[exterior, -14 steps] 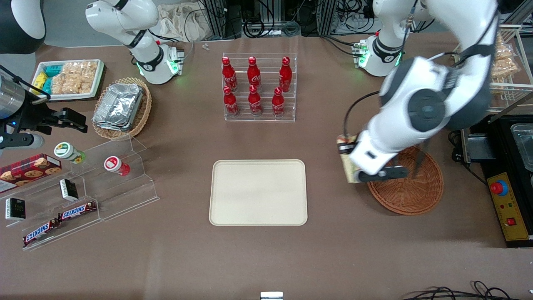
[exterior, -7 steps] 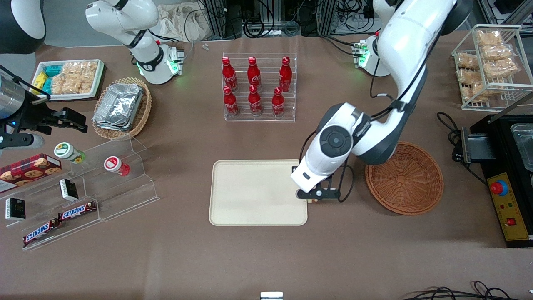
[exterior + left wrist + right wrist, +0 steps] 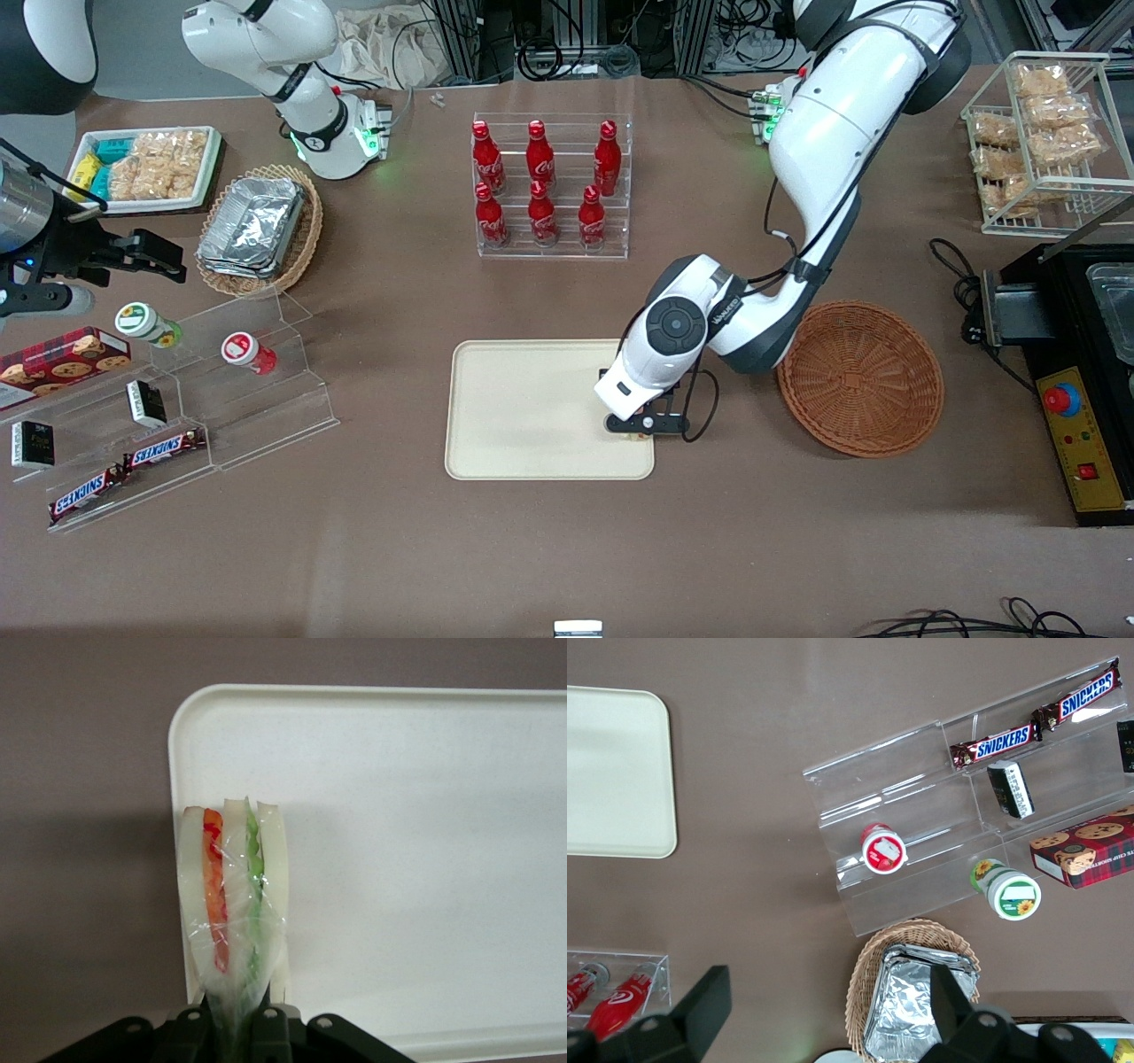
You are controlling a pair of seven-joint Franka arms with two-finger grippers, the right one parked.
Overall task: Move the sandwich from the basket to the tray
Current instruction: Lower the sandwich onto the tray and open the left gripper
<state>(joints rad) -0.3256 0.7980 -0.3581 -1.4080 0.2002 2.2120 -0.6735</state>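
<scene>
My left gripper is shut on the sandwich, a plastic-wrapped white-bread wedge with orange-red and green filling. It holds the wedge by its narrow end, with the bread slices standing on edge. The sandwich hangs over the cream tray, just inside the rim on the tray's basket side. In the front view the wrist hides the sandwich. The reddish-brown wicker basket stands beside the tray toward the working arm's end, with nothing in it.
A clear rack of red cola bottles stands farther from the front camera than the tray. A tan basket of foil containers and a clear stepped snack shelf lie toward the parked arm's end. A black machine sits beside the wicker basket.
My gripper has carried the sandwich from over the basket's rim to the tray's basket-side edge, then a little farther in over the tray. The basket stayed put.
</scene>
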